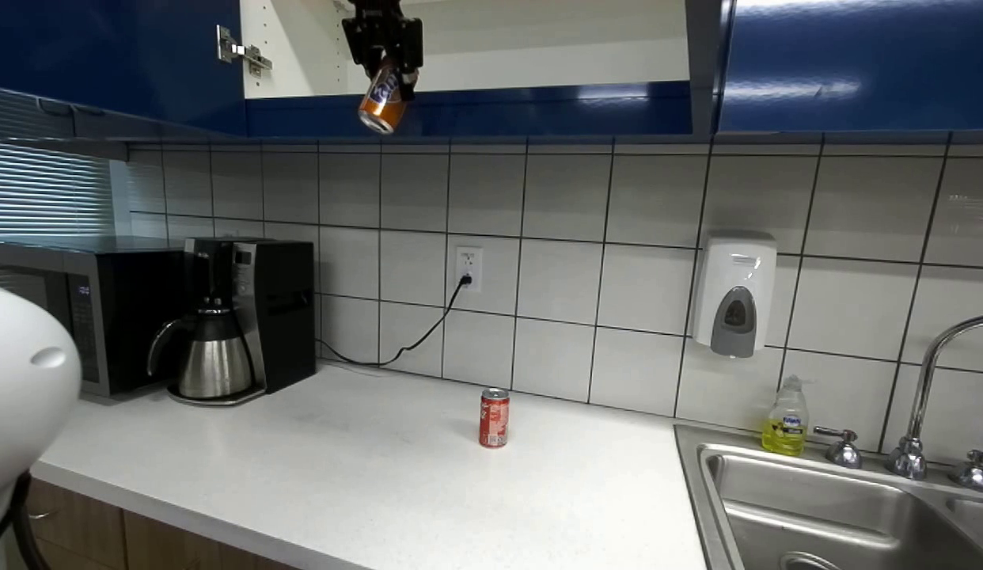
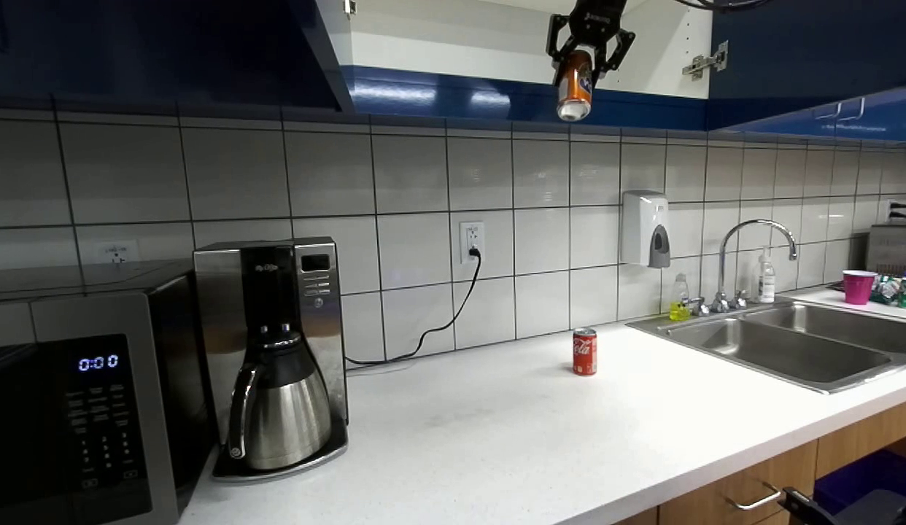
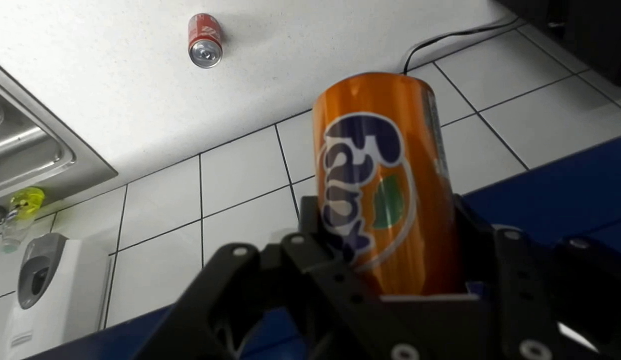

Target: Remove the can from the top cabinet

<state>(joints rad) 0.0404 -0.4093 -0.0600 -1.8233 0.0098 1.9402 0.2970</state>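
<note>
White-tiled wall [image 1: 563, 277] behind, pale tabletop [image 1: 365, 475] below, as seen in an exterior view. High up, in front of the blue lower edge of the top cabinet [image 1: 531, 111]: orange can [image 1: 382, 101], slanted, pale end aimed downward, pinched at its sides by the black gripper [image 1: 392, 78]. Looks like the taking-out step, close to complete, judging by the orange can's apparent place outside the shelf space. Calls next, most likely, for a little more clearance from the cabinet front, then a slow descent, a turn toward upright and a gentle release on the tabletop, well apart from the red can [image 1: 494, 418] standing there. Not caught elsewhere: white rounded casing [image 1: 24, 396] at the left border, probably part of the robot. In an exterior view, microwave [image 2: 81, 415] clock clearly legible, with a pink cup [image 2: 858, 287] far beyond the sink [image 2: 796, 354], neither to be found in the wrist view; less tilt to the orange can, too, from this angle. In the wrist view, Fanta label [image 3: 365, 185] nearly whole and facing the lens, only partly readable elsewhere; fingers [image 3: 309, 217] pressed on either flank, apparently a firm hold. Also from up here, lid of the red can plain to see, handy for choosing a landing spot. Cannot tell the exact gap between orange can and cabinet edge from any angle.
</note>
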